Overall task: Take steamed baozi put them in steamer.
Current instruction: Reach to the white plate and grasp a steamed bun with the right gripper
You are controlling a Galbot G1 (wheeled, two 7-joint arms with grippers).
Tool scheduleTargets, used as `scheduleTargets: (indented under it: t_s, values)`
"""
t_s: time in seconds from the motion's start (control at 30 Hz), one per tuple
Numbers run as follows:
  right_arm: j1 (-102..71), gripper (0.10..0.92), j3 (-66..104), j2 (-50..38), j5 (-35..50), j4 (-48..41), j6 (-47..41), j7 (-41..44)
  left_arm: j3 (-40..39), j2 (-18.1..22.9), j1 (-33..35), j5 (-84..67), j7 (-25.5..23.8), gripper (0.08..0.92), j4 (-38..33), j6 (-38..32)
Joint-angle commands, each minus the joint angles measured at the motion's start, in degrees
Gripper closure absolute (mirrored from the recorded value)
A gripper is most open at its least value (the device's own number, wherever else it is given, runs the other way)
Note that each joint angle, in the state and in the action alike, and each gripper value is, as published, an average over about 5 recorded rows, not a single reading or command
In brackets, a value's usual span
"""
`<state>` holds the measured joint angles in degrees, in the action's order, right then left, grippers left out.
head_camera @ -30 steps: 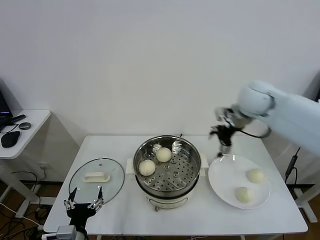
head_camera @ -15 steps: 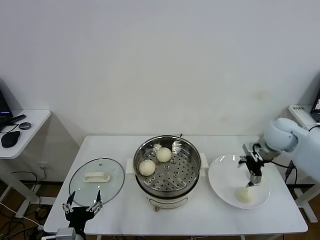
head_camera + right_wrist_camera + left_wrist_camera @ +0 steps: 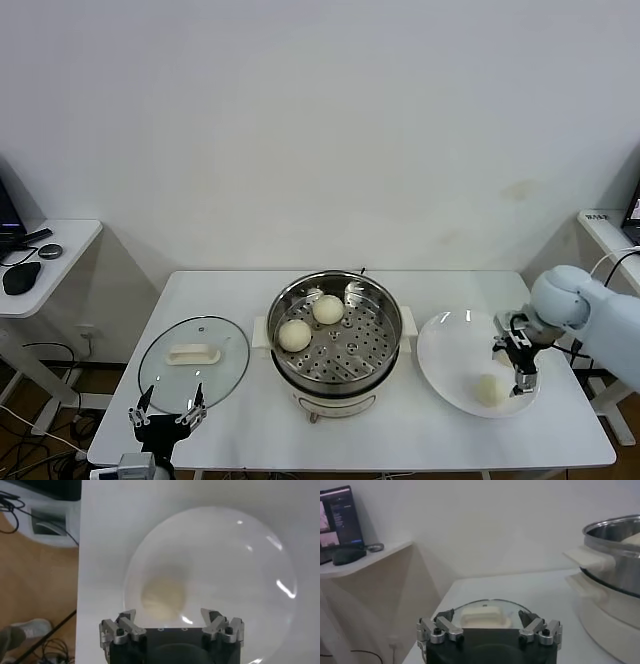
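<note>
Currently two baozi (image 3: 294,335) (image 3: 327,309) sit on the perforated tray of the steamer (image 3: 336,290), toward its left and rear. Right of the steamer, a white plate (image 3: 450,345) holds what is left. One bun (image 3: 489,389) shows plainly at the plate's near side. A second bun lies just behind it, mostly hidden by the arm in the head view; the right wrist view shows one pale bun (image 3: 163,597) on the plate ahead of the fingers.

Right end effector (image 3: 519,362) is low over the plate's right half, jaws spread wide, nothing between them. Its fingertips (image 3: 126,620) have not yet reached the bun seen by the wrist camera, and contact is not visible.

Left end effector (image 3: 167,411) is parked at the counter's near edge, far left of the steamer, just in front of the glass lid (image 3: 193,357). Jaws spread, empty.

Step in hand, as I judge it: pick-up of the third bun, approach phase, grasp not yet made. Task about half done.

Next move calls for:
- lowering so the fingers straddle the bun, centred
- a gentle close, since soft dough may dent or squeeze out
- a lift clear of the plate rim and the steamer wall, then a release on the open right side of the tray, apart from the two buns there.
</note>
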<state>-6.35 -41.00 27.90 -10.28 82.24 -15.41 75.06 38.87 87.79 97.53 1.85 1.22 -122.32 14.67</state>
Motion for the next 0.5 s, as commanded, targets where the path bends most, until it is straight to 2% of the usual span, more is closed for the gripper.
scheduleTargets:
  t_s: [0.03,0.5]
  values:
    - [-3.3,0.203,2.0,0.8,-1.1,-1.7,0.5,-0.6,-0.1,-0.1,-0.4,0.0,-0.1,0.177,1.0,0.0]
    - [-4.9,0.203,2.6,3.0,-1.5,-3.4,0.2,-3.2,-0.3,0.1,-0.7,0.3,-0.1,0.177,1.5,0.0]
